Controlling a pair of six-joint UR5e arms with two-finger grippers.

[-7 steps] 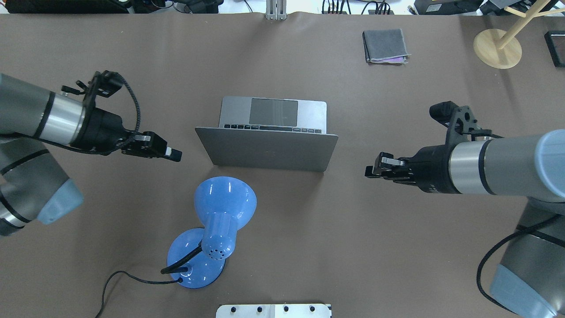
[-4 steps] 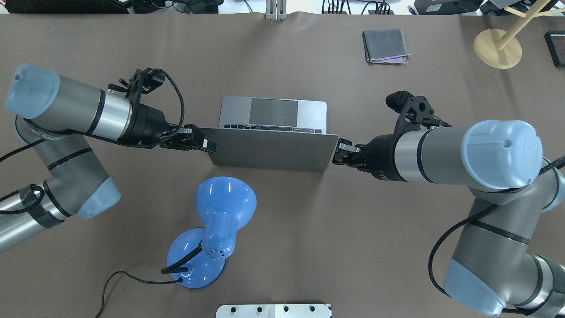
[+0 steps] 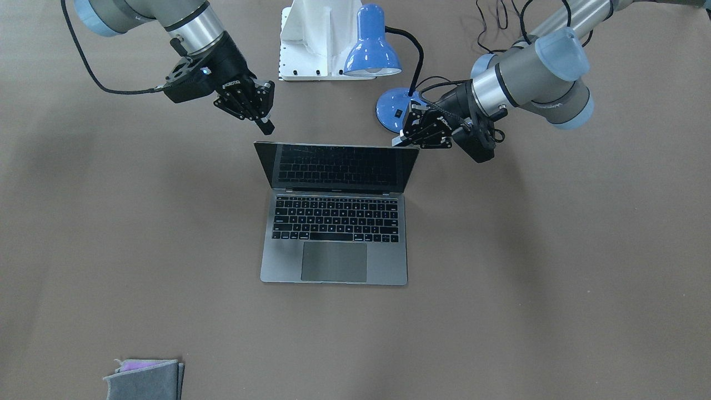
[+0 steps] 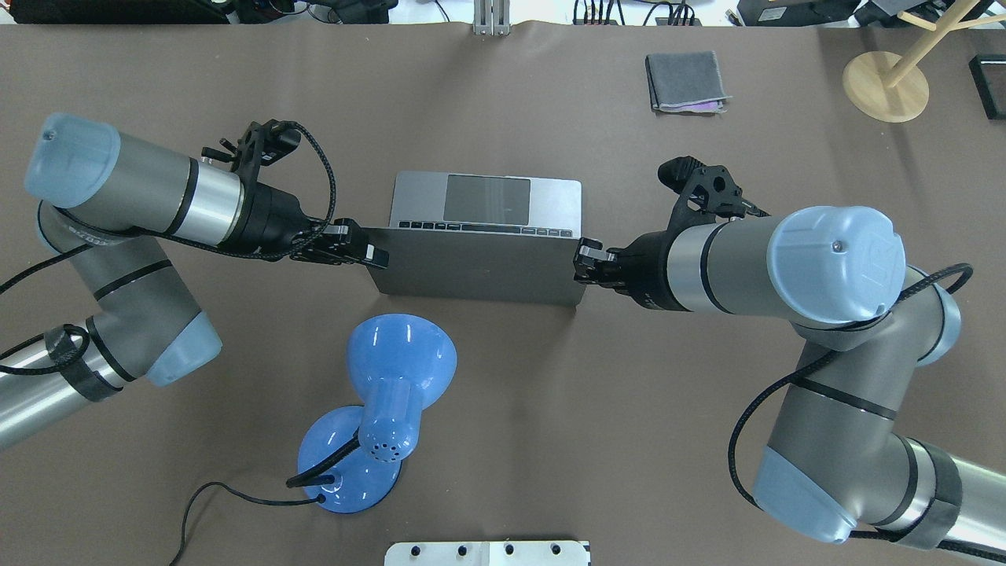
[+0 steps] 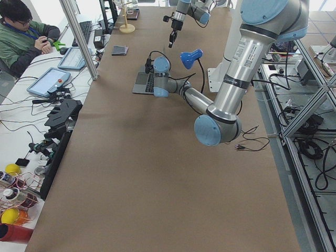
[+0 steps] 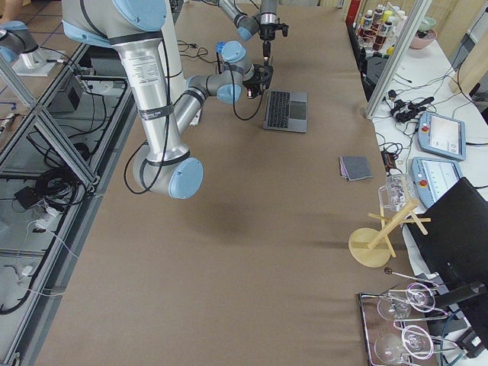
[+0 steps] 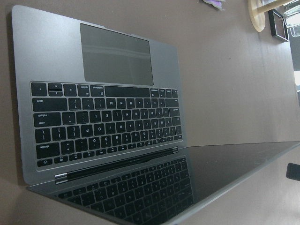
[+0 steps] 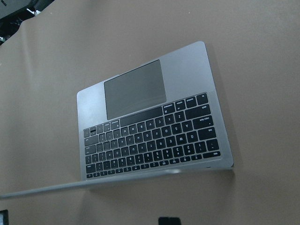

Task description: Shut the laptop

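Both left claw (image 4: pixel 377 256) and right claw (image 4: pixel 582 259) flank the open laptop (image 4: pixel 471 271) at its lid; their spread I cannot tell.

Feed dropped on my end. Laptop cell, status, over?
Left gripper and right gripper shut, one at each top corner of laptop. Laptop open, not yet closed. Lamp behind it, apart; nothing on keys.
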